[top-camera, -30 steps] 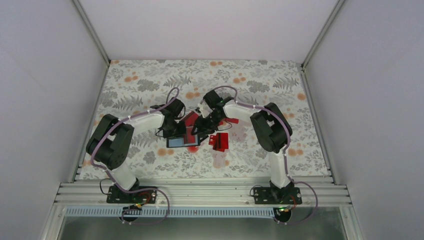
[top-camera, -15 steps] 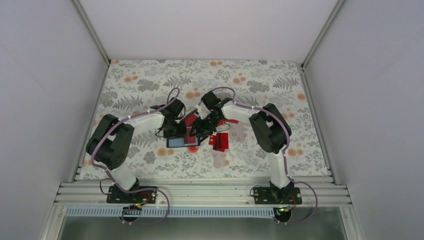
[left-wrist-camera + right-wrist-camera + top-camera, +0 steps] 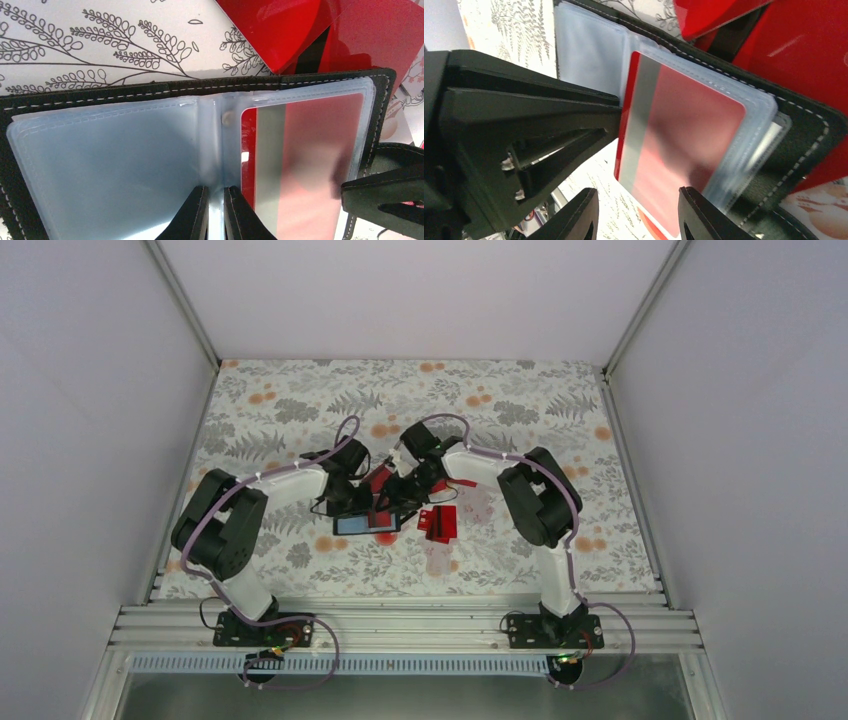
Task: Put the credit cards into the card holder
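Floral-patterned bench [image 3: 300, 400]. The left arm [image 3: 290, 483] and right arm [image 3: 500, 472] both fold inward and meet around mid-bench, slightly toward the near edge.

The card holder [image 3: 365, 524] lies open and flat there, just left of centre, clear plastic sleeves [image 3: 100, 160] facing up. The left gripper [image 3: 216, 210] has its fingers pressed nearly together on the centre fold of the sleeves. My read is that it pins the holder so it can't slide while a card is pushed in.

The right gripper [image 3: 639, 220] comes in from the holder's right side with fingers spread apart. The lower corner of a striped card [image 3: 674, 135] sits in the gap between them. That card looks mostly inside the right-hand sleeve, with one long edge sticking out. It looks like a nudge-in rather than a pinch, but contact with the card isn't clear.

More credit cards [image 3: 438, 523] lie loose just right of the holder. Others [image 3: 280, 30] overlap beyond its far edge, one partly under the holder.

Hard to make out:
- The overhead view hides both grippers' tips and most of the holder under the wrists.
- The loose cards can't be counted because they overlap and are cut off at the frame edges.
- The left sleeve looks empty, but glare makes that uncertain.
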Robot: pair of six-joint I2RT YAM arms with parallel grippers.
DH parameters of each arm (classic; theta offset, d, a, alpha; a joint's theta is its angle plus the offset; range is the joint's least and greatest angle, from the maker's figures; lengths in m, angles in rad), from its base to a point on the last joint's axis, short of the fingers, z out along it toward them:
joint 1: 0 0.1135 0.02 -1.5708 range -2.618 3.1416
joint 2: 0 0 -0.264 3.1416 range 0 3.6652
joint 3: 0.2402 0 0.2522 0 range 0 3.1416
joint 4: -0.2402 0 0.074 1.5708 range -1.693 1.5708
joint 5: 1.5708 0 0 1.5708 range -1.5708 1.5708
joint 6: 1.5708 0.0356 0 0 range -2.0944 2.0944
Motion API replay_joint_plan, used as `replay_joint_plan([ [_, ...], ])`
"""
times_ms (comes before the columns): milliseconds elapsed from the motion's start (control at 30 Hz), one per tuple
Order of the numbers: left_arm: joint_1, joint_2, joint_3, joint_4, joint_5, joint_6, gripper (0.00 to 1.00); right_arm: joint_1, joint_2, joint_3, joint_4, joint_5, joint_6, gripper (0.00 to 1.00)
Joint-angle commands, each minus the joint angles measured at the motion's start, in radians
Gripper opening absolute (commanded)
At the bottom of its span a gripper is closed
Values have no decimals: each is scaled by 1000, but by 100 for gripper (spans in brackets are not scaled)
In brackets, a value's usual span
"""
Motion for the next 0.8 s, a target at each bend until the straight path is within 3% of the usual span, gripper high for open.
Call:
replay_joint_plan([
  [0, -1, 33, -47, -8, 5, 20, 11, 18, 16, -1, 53, -45, 18, 41],
  [767, 3, 13, -74, 2, 6, 30, 10, 17, -6, -31, -56, 153, 35, 41],
])
